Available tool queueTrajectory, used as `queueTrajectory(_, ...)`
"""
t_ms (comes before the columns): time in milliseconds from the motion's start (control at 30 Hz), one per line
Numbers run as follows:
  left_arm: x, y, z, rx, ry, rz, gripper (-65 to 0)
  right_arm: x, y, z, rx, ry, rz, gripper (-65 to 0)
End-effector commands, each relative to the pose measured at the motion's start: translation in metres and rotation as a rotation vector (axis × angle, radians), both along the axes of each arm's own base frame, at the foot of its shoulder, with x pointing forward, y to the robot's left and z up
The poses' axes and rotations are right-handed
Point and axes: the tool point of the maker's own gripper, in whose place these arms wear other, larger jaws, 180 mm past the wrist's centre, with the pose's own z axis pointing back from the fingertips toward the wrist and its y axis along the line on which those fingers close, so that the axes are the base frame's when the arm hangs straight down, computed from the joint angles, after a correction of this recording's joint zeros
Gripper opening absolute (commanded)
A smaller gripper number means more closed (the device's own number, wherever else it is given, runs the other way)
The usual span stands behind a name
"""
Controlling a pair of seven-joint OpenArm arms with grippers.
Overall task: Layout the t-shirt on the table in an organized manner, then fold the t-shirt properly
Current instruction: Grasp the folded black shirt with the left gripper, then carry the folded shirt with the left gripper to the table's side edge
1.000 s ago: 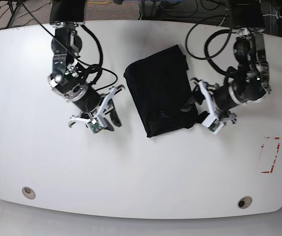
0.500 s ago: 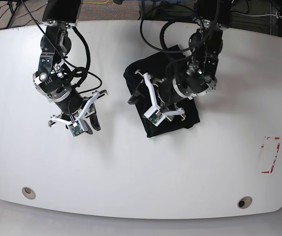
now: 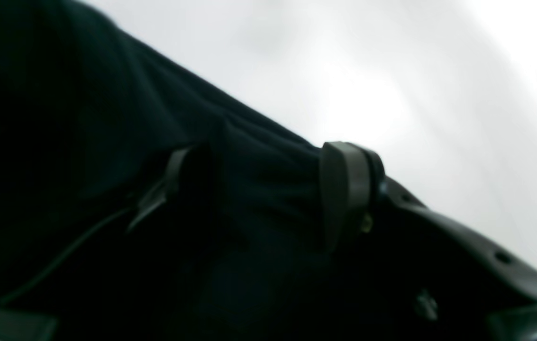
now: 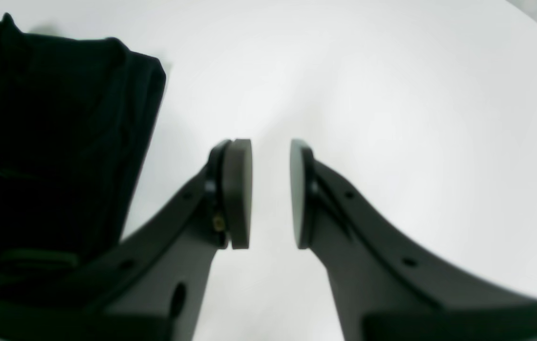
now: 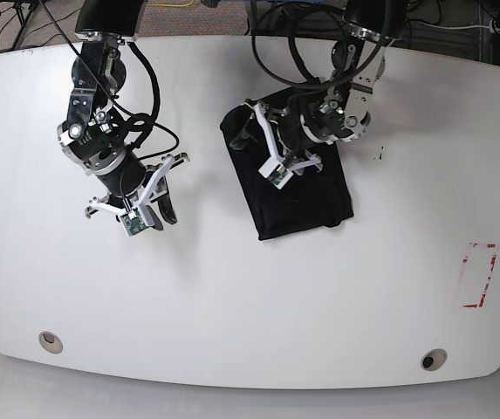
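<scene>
The black t-shirt [image 5: 311, 196] lies as a folded rectangle in the middle back of the white table [image 5: 250, 297]. My left gripper [image 5: 243, 144] is low over the shirt's upper left part. In the left wrist view its fingers [image 3: 344, 189] stand apart, and dark cloth [image 3: 83, 118] fills the space between and beneath the left gripper [image 3: 263, 189]. My right gripper [image 5: 164, 218] hovers over bare table to the left of the shirt. The right wrist view shows the right gripper [image 4: 270, 194] with a narrow empty gap between its pads. The t-shirt [image 4: 50, 142] lies off to their left.
A red-and-white tape rectangle [image 5: 478, 275] marks the table's right side. Two small round holes [image 5: 51, 341] [image 5: 434, 359] sit near the front edge. Black cables [image 5: 293, 35] hang along the back edge behind both arms.
My left arm swung from the shirt's right edge across it to its upper left part. My right arm drifted left, away from the shirt. The shirt kept its shape.
</scene>
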Motion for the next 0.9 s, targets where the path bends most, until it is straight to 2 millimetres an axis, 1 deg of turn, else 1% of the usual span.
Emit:
queueTrajectory(0,-0.005,0.03,-0.022,0.109,0.049,0.023,-31.2,0.007,0.0,0.018,0.014,-0.064,0.006,-51.5)
queueTrajectory(67,-0.006,0.047,-0.027,0.139,0.057,0.036,-31.2,0.007,-0.005,0.019,0.015,-0.067,-0.01,-51.5)
queueTrajectory(200,-0.014,0.083,-0.036,0.201,0.07,0.028,-31.2,0.008,-0.01,0.019,0.016,-0.069,-0.027,-51.5)
queueTrajectory(233,-0.014,0.094,-0.037,0.217,0.066,0.016,-31.2,0.008,-0.01,0.019,0.016,-0.069,-0.027,-51.5)
queueTrajectory(267,-0.014,0.098,-0.037,0.223,0.066,0.009,-31.2,0.008,-0.01,0.019,0.016,-0.069,-0.027,-51.5)
queueTrajectory(367,-0.016,0.127,-0.037,0.267,0.061,-0.024,-31.2,0.008,-0.01,0.019,0.016,-0.069,-0.027,-51.5)
queueTrajectory(400,-0.021,0.138,-0.039,0.286,0.071,-0.035,-31.2,0.008,-0.01,0.019,0.016,-0.069,-0.027,-51.5)
queueTrajectory(567,-0.024,0.183,-0.039,0.376,0.09,-0.052,-31.2,0.007,-0.01,0.019,0.016,-0.067,-0.027,-51.5)
queueTrajectory(700,-0.025,0.225,-0.036,0.47,0.109,-0.037,-31.2,0.007,-0.01,0.019,0.018,-0.067,-0.027,-51.5)
queueTrajectory(867,-0.029,0.266,-0.031,0.569,0.123,-0.043,-31.2,0.007,-0.009,0.019,0.018,-0.067,-0.025,-51.7)
